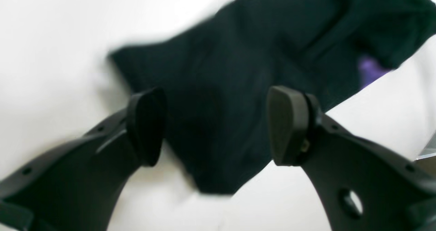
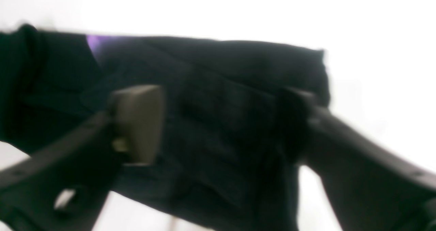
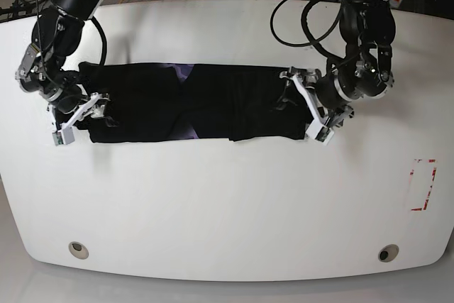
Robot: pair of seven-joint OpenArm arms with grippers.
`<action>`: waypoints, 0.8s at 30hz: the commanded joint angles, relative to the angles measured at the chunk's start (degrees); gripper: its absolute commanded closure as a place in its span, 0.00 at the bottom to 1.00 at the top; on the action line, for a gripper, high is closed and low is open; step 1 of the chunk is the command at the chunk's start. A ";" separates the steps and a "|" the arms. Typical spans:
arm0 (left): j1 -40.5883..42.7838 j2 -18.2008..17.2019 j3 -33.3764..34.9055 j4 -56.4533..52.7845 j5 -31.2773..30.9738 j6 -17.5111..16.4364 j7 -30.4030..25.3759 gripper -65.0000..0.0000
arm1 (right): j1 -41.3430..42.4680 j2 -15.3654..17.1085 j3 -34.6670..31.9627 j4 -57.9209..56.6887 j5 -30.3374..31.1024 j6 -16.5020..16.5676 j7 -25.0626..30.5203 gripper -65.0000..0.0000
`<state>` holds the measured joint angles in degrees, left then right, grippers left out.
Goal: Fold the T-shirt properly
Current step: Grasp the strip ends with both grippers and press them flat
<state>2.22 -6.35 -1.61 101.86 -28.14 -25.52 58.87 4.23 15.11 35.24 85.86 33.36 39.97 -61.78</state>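
A black shirt is lying folded into a long band across the upper middle of the white table, long axis running left to right. The left gripper and right gripper are hanging wide at its ends, holding nothing.

You're running two black arms with rounded, bulky joint housings and black cables looping off them. The left gripper has curved matte-black fingers pierced with small round holes, ending in flat black pads. In the base view both grippers, right gripper included, show white camera brackets.
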 commanded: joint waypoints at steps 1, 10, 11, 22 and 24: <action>1.25 -0.55 -2.31 -0.90 -1.18 -0.64 -1.16 0.34 | 1.44 1.19 4.18 1.04 3.95 0.03 -1.83 0.09; 1.52 -0.29 -2.48 -7.93 -0.91 -4.68 -3.53 0.34 | 5.05 4.89 11.48 -7.93 4.75 0.03 -5.78 0.08; 1.61 -0.29 -2.39 -8.37 -0.91 -4.68 -4.50 0.34 | 5.66 5.24 11.57 -10.57 4.75 0.03 -5.61 0.08; 1.78 -0.55 -2.83 0.16 -1.00 -5.03 -5.38 0.34 | 7.16 7.08 11.13 -22.88 4.83 0.03 -2.79 0.08; 1.34 -0.55 -2.83 -0.02 -1.00 -4.86 -5.47 0.34 | 6.98 5.94 11.13 -23.05 4.66 0.03 -2.79 0.08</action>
<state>4.58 -6.85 -4.43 100.84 -28.34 -30.06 54.28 10.44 20.82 46.17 62.15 37.30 39.62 -65.63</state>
